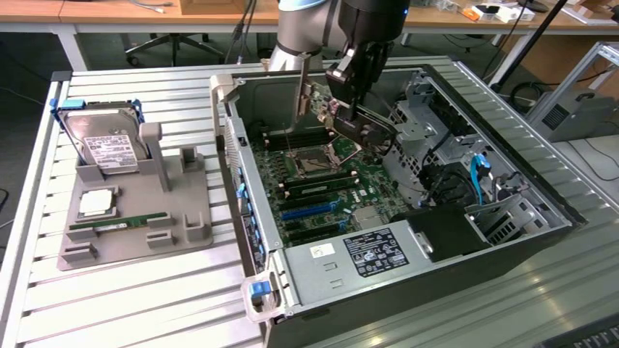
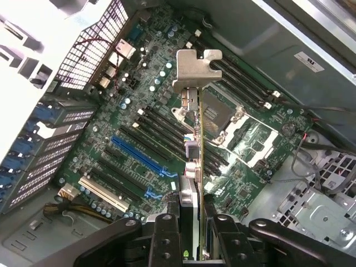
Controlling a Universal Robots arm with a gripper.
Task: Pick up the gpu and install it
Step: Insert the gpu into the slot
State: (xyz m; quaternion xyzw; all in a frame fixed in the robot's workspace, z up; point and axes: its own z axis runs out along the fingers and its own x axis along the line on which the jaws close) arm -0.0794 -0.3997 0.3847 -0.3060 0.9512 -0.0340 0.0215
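Note:
The gpu (image 1: 312,100) hangs on edge over the motherboard (image 1: 329,185) inside the open computer case (image 1: 225,130). My gripper (image 1: 350,116) is shut on it from above. In the wrist view the gpu (image 2: 196,133) appears edge-on, with its green board running away from the camera and its silver end bracket (image 2: 197,68) at the far end. My gripper (image 2: 194,236) has its black fingers (image 2: 166,233) clamped on either side of the card. The card is held clear above the board, over the area between the CPU socket (image 2: 219,114) and the expansion slots (image 2: 139,156).
A grey fixture (image 1: 179,210) beside the case, at the exterior view's left, holds a silver hard drive (image 1: 106,145), a CPU (image 1: 97,204) and a memory stick (image 1: 118,224). Inside the case are the power supply (image 1: 372,250), drive cages (image 1: 425,123) and cables (image 1: 476,177). The case walls stand close around the gripper.

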